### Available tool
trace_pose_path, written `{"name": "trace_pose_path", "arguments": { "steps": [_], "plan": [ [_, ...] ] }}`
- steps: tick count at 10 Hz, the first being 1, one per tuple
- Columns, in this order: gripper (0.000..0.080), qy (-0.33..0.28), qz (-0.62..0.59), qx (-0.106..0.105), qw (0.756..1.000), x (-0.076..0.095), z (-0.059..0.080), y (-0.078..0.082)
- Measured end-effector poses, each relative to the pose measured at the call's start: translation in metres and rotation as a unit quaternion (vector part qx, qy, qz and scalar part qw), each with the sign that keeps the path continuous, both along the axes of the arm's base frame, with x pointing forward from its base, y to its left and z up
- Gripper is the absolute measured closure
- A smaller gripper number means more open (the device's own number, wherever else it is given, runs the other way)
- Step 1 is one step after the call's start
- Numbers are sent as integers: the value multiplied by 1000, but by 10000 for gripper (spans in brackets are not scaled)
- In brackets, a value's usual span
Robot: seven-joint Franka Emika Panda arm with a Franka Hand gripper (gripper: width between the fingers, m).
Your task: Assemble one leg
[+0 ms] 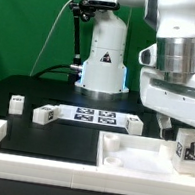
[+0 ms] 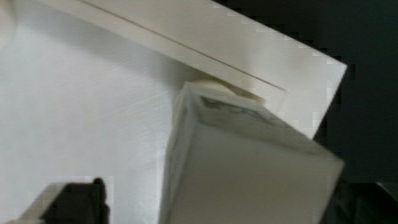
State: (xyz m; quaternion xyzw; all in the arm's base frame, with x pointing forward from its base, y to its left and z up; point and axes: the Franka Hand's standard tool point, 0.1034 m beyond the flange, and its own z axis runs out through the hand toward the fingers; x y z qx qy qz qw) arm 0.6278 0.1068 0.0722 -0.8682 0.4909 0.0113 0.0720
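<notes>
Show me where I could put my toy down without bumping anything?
Bare black table lies between the marker board and the white front rail. More lies behind the board, before the robot base. The exterior view's right is crowded: the gripper holds the leg over the tray.

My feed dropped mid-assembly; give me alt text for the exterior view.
The arm's jaws hang at a tagged white leg on the exterior view's right, by the white tray-like piece; grip unclear. The marker board and three small white blocks lie behind.
</notes>
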Motion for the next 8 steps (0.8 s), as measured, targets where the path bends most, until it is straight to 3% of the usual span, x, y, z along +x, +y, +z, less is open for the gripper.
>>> {"name": "trace_pose_path", "arguments": {
  "steps": [2,4,5,7,8],
  "plan": [
    [150,-12,133,-14,991,-1,0,3],
    [150,-22,254,-36,966,-2,1,10],
    [150,-25,289,-37,956,-2,0,10],
    [150,-24,388,-48,920,-1,0,11],
    [150,-30,459,-55,886,1,1,10]
  ]
}}
